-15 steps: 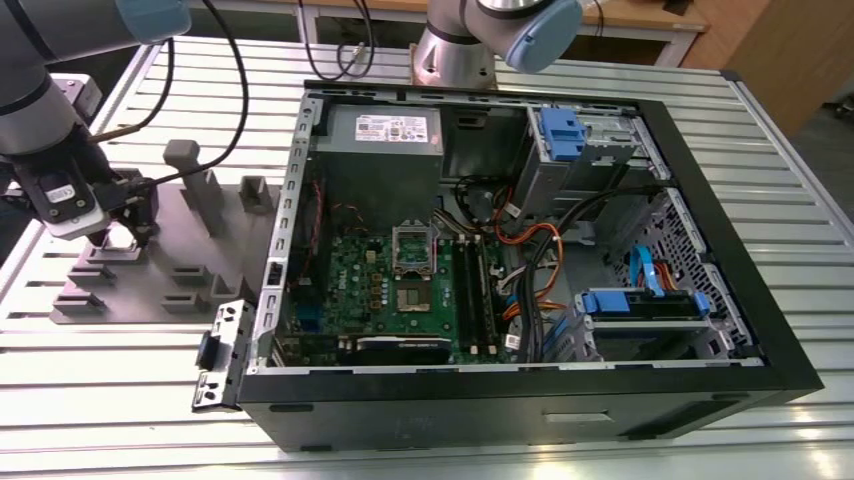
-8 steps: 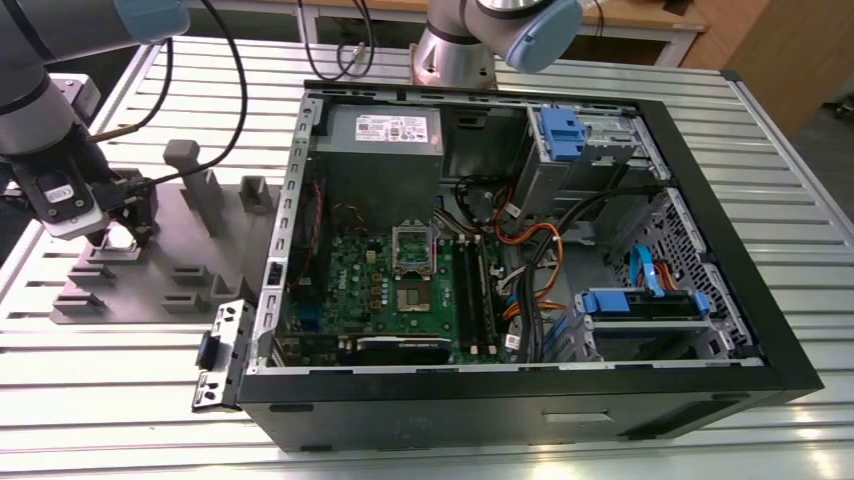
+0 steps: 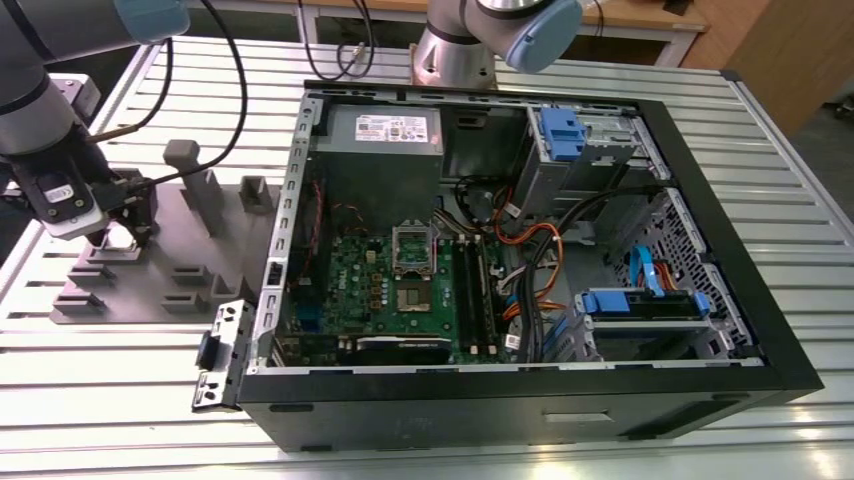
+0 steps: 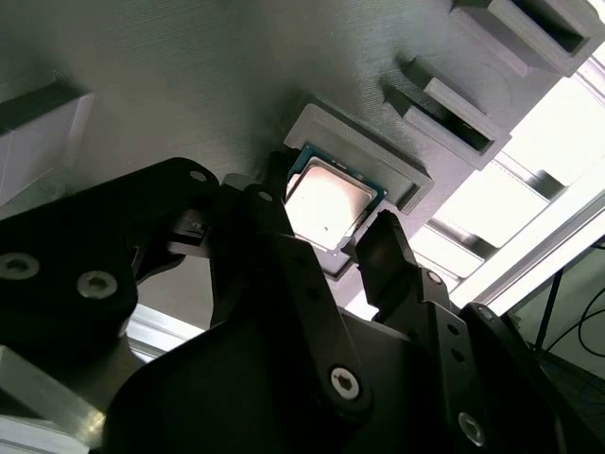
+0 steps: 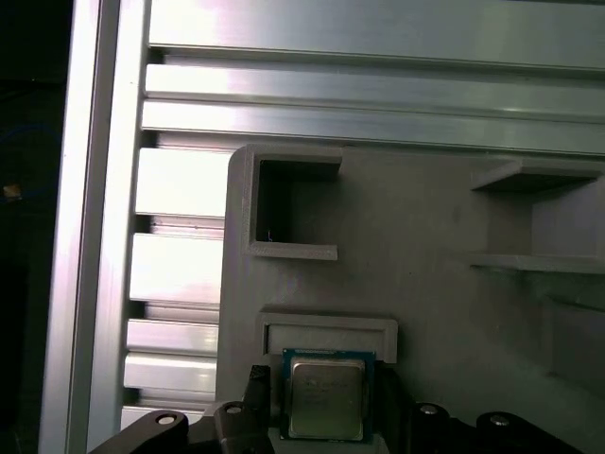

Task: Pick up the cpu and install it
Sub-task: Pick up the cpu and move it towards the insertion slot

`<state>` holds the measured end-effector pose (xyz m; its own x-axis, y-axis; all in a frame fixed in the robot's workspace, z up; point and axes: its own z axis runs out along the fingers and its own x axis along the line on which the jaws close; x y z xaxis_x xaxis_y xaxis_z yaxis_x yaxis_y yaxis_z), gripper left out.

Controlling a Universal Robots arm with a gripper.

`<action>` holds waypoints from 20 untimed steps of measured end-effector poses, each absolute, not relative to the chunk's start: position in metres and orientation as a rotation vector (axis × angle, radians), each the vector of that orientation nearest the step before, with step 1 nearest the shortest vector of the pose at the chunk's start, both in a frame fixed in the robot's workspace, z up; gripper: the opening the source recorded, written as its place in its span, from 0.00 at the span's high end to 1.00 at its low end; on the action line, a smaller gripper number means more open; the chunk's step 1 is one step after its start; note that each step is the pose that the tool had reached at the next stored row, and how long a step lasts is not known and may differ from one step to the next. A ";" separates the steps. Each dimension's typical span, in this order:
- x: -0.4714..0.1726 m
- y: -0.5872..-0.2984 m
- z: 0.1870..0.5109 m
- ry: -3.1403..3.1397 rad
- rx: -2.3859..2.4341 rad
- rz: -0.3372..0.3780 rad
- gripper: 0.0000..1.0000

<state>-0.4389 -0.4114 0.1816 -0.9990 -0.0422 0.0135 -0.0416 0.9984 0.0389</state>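
The cpu is a small square chip with a dull silver top. It lies flat in a shallow pocket of the grey slotted fixture, on the exterior view's left. It also shows as a silver square with a green rim, the cpu. My gripper is lowered over it, one black finger on each side of the chip with a thin gap at each edge. The gripper is open and the chip rests in its pocket. In the exterior view the gripper hangs low over the fixture's left end.
An open computer case lies to the exterior view's right of the fixture. Inside are the green motherboard and its shiny socket frame. Grey posts rise from the fixture. A second arm's base stands behind the case.
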 end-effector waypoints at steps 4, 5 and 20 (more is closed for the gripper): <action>-0.439 -0.411 0.182 -3.126 0.066 -0.060 0.52; -0.439 -0.411 0.182 -3.126 0.065 -0.060 0.52; -0.438 -0.411 0.182 -3.126 0.065 -0.060 0.52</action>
